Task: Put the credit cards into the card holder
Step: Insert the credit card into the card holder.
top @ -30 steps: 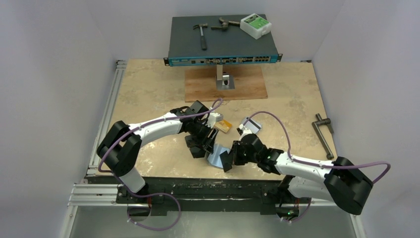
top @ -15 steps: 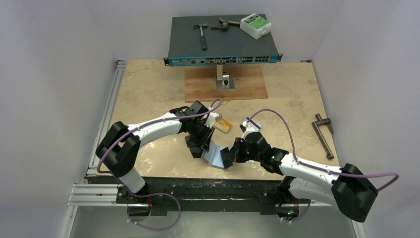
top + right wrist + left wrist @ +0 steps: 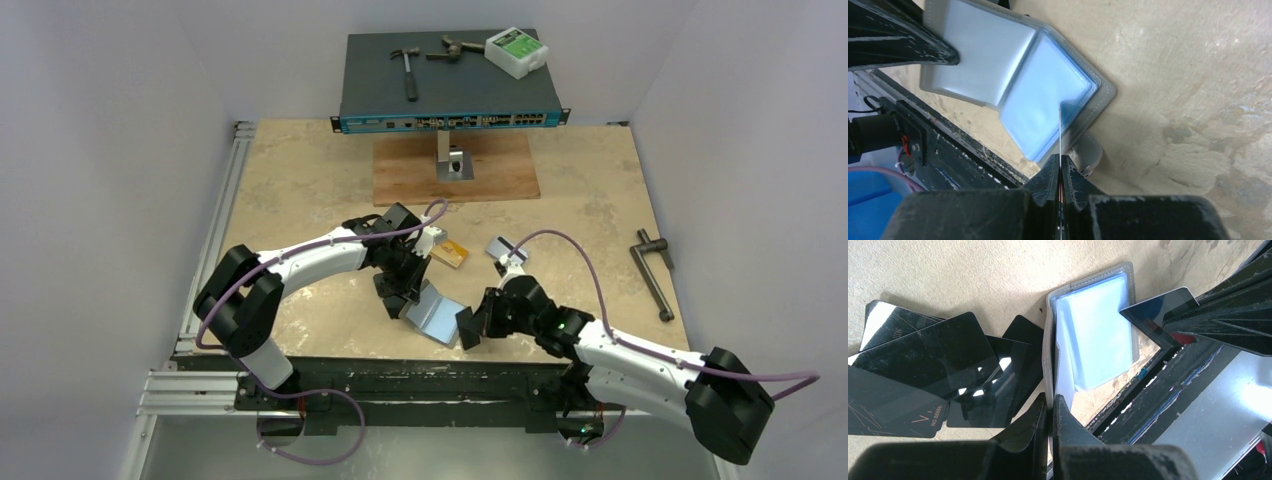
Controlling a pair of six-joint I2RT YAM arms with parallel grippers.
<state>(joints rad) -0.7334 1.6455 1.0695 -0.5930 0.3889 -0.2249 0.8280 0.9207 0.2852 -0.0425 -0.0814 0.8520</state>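
The grey card holder (image 3: 440, 315) lies open near the table's front edge, its bluish inside (image 3: 1095, 332) facing up. My left gripper (image 3: 1050, 402) is shut on the edge of its left flap (image 3: 1049, 347). My right gripper (image 3: 1060, 167) is shut on a thin credit card (image 3: 1060, 127), seen edge-on, whose tip reaches the holder's blue pocket (image 3: 1040, 105). That card's dark corner (image 3: 1158, 307) shows over the holder in the left wrist view. Several dark glossy credit cards (image 3: 923, 375) lie fanned left of the holder. An orange-yellow card (image 3: 452, 253) and a striped silver card (image 3: 503, 246) lie farther back.
A network switch (image 3: 450, 95) on a stand over a wooden board (image 3: 455, 172) carries a hammer (image 3: 408, 70) and a white box (image 3: 516, 50). A metal clamp (image 3: 652, 272) lies at the right. The black front rail (image 3: 420, 375) runs just below the holder.
My left gripper has closed onto the holder's flap. The right arm has shifted right and nearer the front edge with its card, and the holder lies flatter and more open.
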